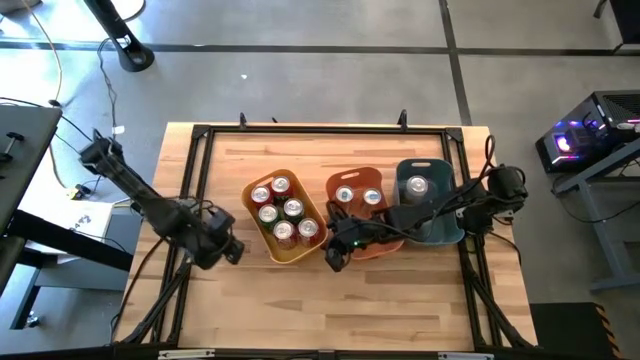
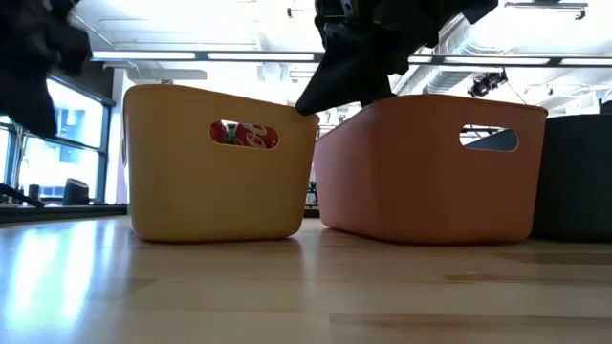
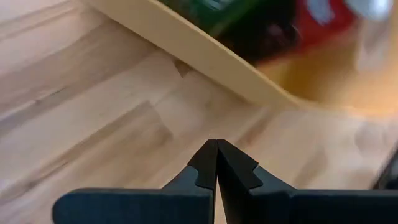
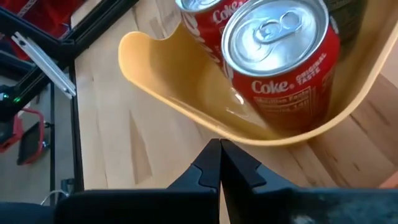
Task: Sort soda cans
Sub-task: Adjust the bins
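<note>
Right hand (image 4: 219,146): fingers pressed together, empty, beside yellow plastic bin (image 4: 186,99) | left hand (image 3: 216,149): likewise closed, empty | cylindrical aluminium soda cans (image 1: 281,208) | wood-grain tabletop (image 1: 400,300)

Four cameras: one overhead, one at table level, one on each wrist.

High view looks straight down on the whole light wooden table (image 1: 300,300). Low view sits on the surface, level, close to the yellow plastic bin (image 2: 215,162) and orange plastic bin (image 2: 430,167). Left wrist view hangs close over the boards by the yellow bin's wall. Right wrist view looks down close into that bin at a red aluminium Coke can (image 4: 283,62), shared with the high view.
</note>
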